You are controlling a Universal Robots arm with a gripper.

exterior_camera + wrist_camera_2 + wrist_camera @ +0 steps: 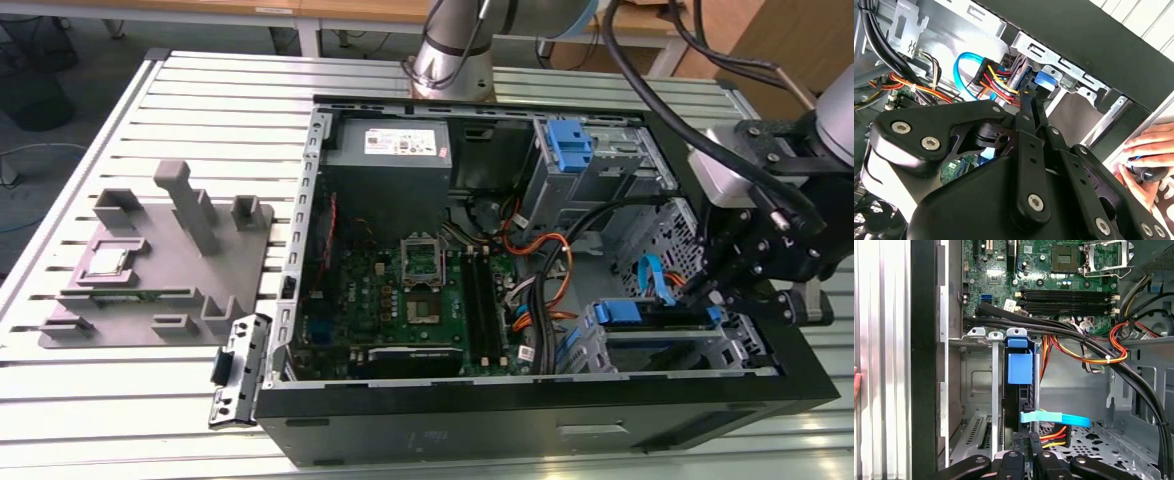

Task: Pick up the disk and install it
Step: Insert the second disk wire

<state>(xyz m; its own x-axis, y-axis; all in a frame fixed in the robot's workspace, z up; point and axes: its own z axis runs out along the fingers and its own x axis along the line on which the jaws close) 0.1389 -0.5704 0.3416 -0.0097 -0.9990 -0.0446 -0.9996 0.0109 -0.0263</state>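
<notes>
The disk (1019, 390) stands on edge in the drive cage (979, 370) at the open computer case's (534, 420) front corner, blue rail upward. The gripper (1026, 440) sits right behind it, fingers drawn narrow against its rear edge by the cable plugs.

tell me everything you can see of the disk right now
The disk stands on edge in the metal drive cage at the case's corner, mostly hidden: a dark narrow edge with a blue plastic rail and tab on top. Coloured power wires and a light blue flat cable reach its end. The gripper sits right at that end.
</notes>
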